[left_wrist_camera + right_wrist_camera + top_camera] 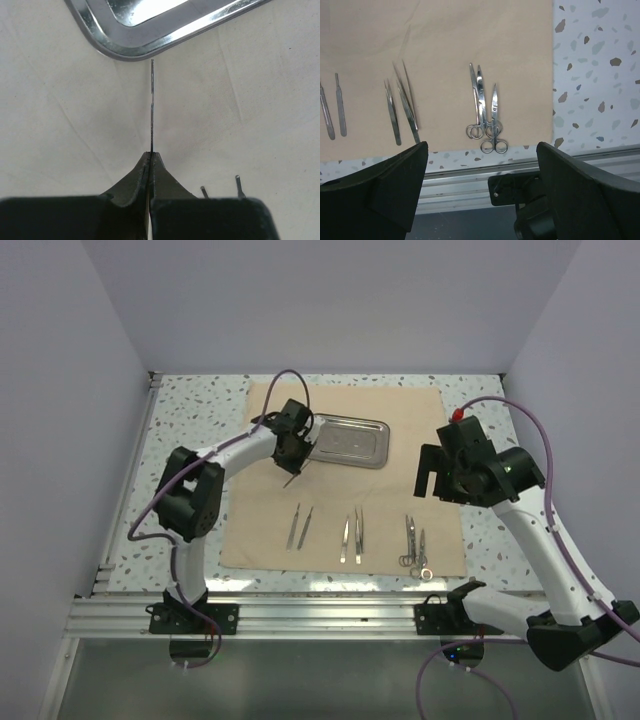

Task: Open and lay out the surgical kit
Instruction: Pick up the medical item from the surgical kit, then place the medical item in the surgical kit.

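One speckled table carries one beige cloth wrap, spread flat. One steel tray sits on the cloth's far half. Two grippers: the left gripper is clamped tight on one thin steel instrument, its tip just short of the tray's rim; the right gripper stands wide, holding nothing, near the cloth's right edge. Several instruments lie in a row on the near half: two slim handles, tweezers, three ring-handled scissors
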Robot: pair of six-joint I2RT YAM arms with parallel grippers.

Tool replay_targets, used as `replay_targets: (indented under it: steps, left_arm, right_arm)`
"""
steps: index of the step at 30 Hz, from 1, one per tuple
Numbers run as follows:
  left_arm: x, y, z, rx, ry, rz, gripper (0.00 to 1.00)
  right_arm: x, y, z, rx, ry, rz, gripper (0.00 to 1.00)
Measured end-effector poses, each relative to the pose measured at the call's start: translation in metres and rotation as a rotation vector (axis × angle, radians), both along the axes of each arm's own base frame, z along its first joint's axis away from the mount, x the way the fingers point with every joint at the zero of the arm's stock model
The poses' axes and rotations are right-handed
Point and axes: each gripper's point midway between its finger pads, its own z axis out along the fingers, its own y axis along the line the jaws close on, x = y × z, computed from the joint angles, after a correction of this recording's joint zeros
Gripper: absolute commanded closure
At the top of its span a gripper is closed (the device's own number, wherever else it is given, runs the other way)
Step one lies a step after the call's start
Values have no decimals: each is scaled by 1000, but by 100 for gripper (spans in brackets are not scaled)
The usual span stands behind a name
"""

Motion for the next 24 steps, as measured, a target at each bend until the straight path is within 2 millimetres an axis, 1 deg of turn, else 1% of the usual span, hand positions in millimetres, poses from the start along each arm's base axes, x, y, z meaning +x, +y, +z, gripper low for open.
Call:
replay_targets:
  steps: [4,6,8,11,13,15,18,19,21,22,23,24]
  left_arm:
    - [-4,4,17,-5,-15,44,100]
    - [-10,6,27,-25,-20,72,100]
    - [-21,9,38,-56,-27,104,100]
    - [-48,13,50,-106,-22,169,100]
    - [-68,13,53,-127,-9,197,100]
    - [-92,5,50,-146,7,205,100]
    - [-128,-8,34,-152,57,211,100]
    - [-138,-10,27,-149,79,216,98]
    - [-151,-8,14,-139,113,244,81]
    - [-154,-6,10,-136,124,260,73]
    - [-156,-4,7,-131,133,282,57]
    - [-156,-3,6,-130,132,303,52]
  right_arm:
    - [-1,0,1,3,-5,0,6]
    - [-2,-1,0,4,-6,0,6]
    - [-3,-1,-1,3,-5,1,6]
    - [-5,-2,-4,5,-4,2,6]
    - [-6,-1,-6,10,-1,5,6]
    - [-7,0,-8,14,2,8,6]
    - [-6,1,-8,17,-1,9,6]
    - [-6,1,-8,18,-1,10,6]
    - [-6,1,-8,19,0,11,6]
    - [-6,1,-8,19,1,12,6]
    - [-6,2,-9,21,2,14,6]
    - [-6,2,-9,21,2,15,6]
